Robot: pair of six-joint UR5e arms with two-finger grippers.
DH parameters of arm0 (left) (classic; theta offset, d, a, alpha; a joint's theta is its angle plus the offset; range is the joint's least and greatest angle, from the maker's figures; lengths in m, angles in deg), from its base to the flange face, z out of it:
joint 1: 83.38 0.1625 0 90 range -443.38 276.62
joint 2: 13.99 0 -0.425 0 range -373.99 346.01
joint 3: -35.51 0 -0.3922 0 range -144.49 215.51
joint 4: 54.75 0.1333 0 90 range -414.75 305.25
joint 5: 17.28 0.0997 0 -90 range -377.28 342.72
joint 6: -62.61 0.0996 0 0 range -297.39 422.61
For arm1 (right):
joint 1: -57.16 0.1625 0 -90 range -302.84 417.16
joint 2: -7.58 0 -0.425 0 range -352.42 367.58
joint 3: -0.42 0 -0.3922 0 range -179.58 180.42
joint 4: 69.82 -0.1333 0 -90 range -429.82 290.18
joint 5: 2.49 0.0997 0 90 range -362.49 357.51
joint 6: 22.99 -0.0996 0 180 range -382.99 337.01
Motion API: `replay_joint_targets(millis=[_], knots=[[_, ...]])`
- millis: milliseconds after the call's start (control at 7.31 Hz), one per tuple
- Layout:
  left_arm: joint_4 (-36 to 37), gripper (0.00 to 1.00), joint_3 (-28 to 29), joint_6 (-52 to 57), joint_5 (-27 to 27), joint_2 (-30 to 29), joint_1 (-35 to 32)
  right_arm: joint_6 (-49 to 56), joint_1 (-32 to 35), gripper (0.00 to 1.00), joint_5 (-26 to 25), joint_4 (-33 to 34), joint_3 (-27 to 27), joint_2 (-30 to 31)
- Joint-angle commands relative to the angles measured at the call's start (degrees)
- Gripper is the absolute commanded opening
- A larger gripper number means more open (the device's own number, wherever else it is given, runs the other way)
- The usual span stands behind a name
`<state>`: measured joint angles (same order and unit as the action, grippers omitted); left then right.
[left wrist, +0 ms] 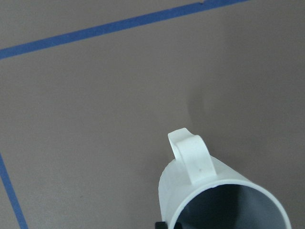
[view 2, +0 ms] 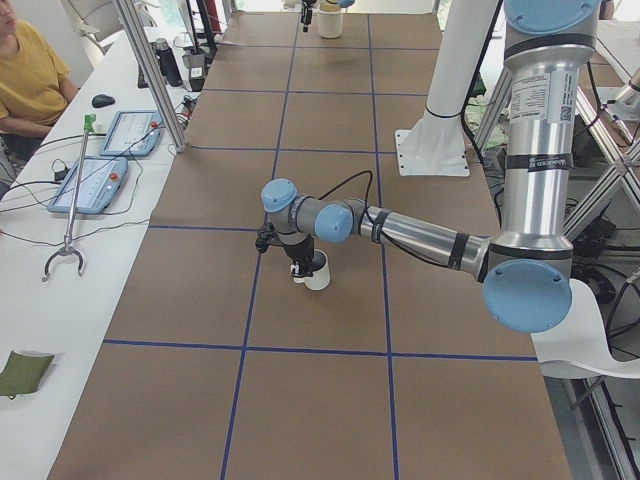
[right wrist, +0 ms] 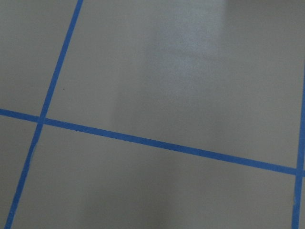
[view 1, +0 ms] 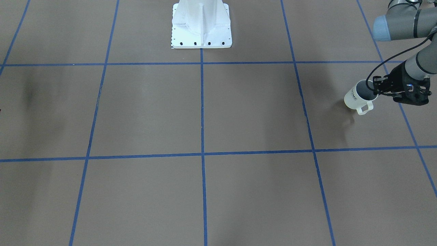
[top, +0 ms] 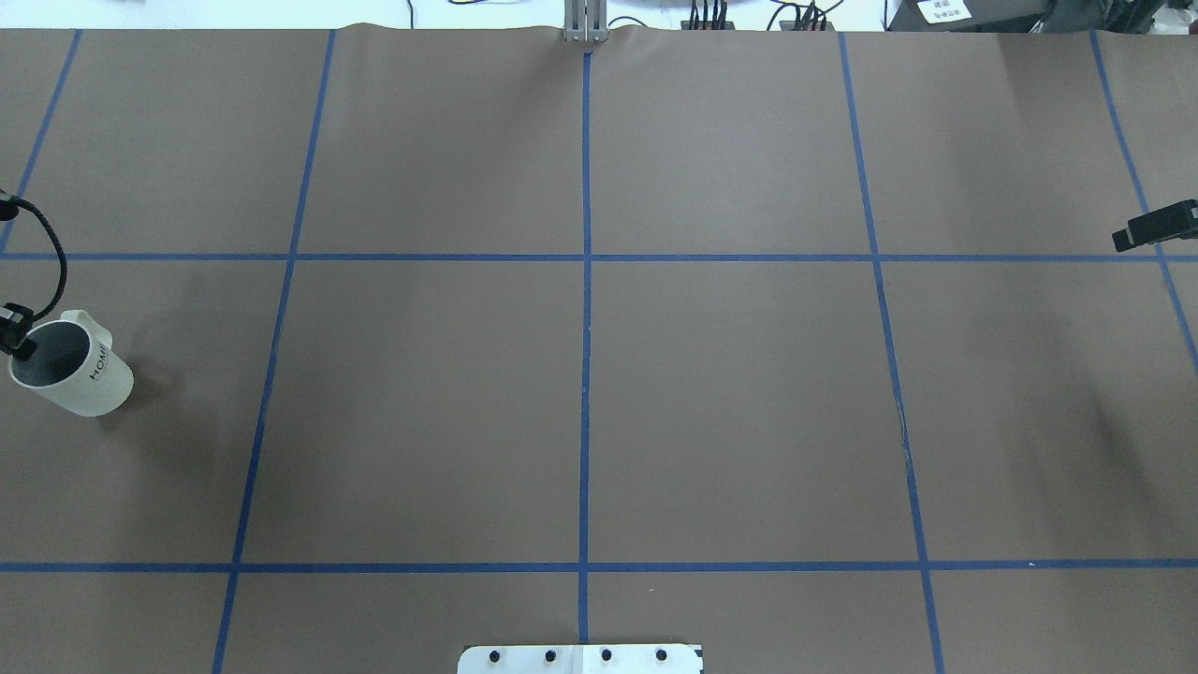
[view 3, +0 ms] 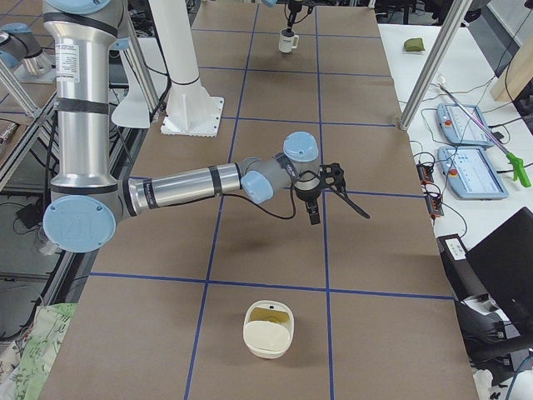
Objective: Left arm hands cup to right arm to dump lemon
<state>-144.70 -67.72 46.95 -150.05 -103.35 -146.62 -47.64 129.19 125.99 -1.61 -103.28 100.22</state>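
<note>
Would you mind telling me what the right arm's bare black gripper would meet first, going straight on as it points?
Likely the brown, blue-taped table: the right gripper seems to point downward, and its wrist view shows only that.

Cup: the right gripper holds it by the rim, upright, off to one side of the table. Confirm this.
Wrong gripper: the left gripper holds the cup by the rim, upright, off to one side of the table. The exterior front-facing view shows it.

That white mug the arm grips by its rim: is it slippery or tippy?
Probably rigid: the cup holds its shape pinched by the left gripper. Its smooth wall may slip. Gripped one-sided, it might swing.
</note>
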Motion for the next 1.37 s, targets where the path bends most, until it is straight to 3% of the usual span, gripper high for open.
replay_joint_targets(millis=[0, 137, 411, 547, 821, 1232], knots=[[-0.05, 1.0, -1.7, 0.11, -0.03, -0.03, -0.13, 0.12, 0.05, 1.0, 0.1, 0.17, 0.17, 1.22], [0.04, 1.0, -3.88, 0.11, 0.14, -0.03, -1.79, 0.3, 1.09, 1.0, 0.11, 0.6, 0.25, 1.58], [0.65, 1.0, -3.65, 2.72, -0.03, -0.03, -10.99, 12.7, 6.26, 1.0, 2.39, 11.45, 0.25, 0.8], [0.74, 1.0, -0.16, 9.79, -0.12, -0.03, -16.25, 15.91, 8.55, 1.0, 2.3, 16.9, 0.17, -0.52], [0.48, 1.0, 9.15, 17.4, -5.46, -1.95, -23.83, 16.03, 12.42, 1.0, 2.3, 20.03, 0.43, -0.09], [0.56, 1.0, 9.45, 17.07, -4.96, -2.23, -24.13, 16.03, 14.1, 1.0, 4.92, 21.88, 3.32, -0.09]])
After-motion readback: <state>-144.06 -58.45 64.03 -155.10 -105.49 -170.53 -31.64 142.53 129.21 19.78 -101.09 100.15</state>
